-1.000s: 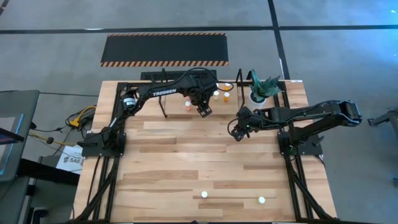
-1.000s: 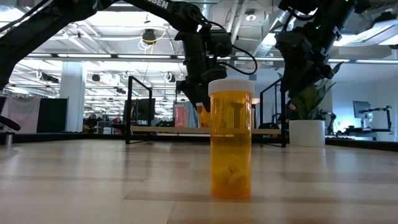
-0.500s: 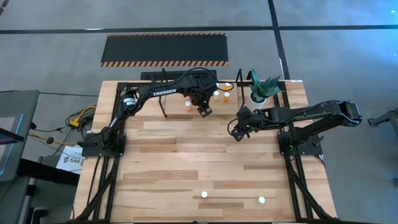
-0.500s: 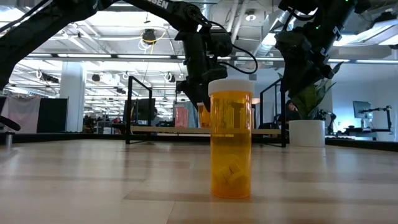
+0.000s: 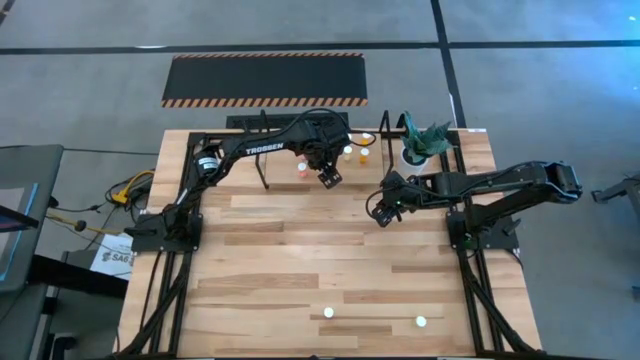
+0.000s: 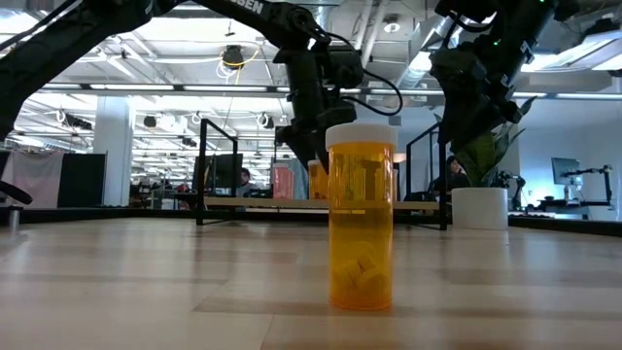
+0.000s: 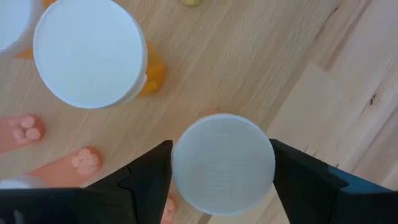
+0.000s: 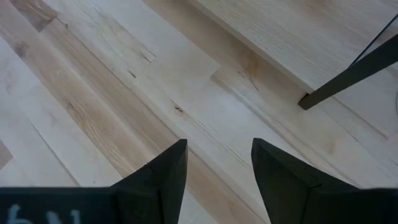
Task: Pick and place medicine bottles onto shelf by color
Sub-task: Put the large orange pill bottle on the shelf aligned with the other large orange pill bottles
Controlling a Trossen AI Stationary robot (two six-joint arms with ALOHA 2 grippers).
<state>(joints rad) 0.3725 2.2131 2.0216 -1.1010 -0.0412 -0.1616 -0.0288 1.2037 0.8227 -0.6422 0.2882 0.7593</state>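
From above, the left gripper (image 5: 329, 177) hangs over the front edge of the shelf (image 5: 360, 172) at the far side of the desk (image 5: 300, 260), beside a pinkish bottle (image 5: 302, 170) and near two orange bottles (image 5: 348, 152) standing on the shelf board. The right gripper (image 5: 382, 212) hovers over bare wood just in front of the shelf, close to the white pot with a green plant (image 5: 417, 145). Two more white-capped bottles (image 5: 328, 313) stand well apart from the shelf near the desk's front edge, and a black mat with hazard-striped edges (image 5: 265, 78) lies on the floor beyond. At desk level, a large orange bottle (image 6: 361, 216) with pills inside stands upright in the foreground, with the left arm's gripper visible just left of its cap; the shelf's board (image 6: 253, 203) runs across the background and the plant pot (image 6: 479, 207) sits at its end. In the left wrist view, a white cap (image 7: 222, 163) sits between the two dark fingers (image 7: 149, 180), which stand right at its sides; whether they press it or have just let go I cannot tell. A second, larger white-capped orange bottle (image 7: 91, 51) stands nearby. In the right wrist view, the fingers (image 8: 163, 176) are spread with only bare desk between them, holding nothing.
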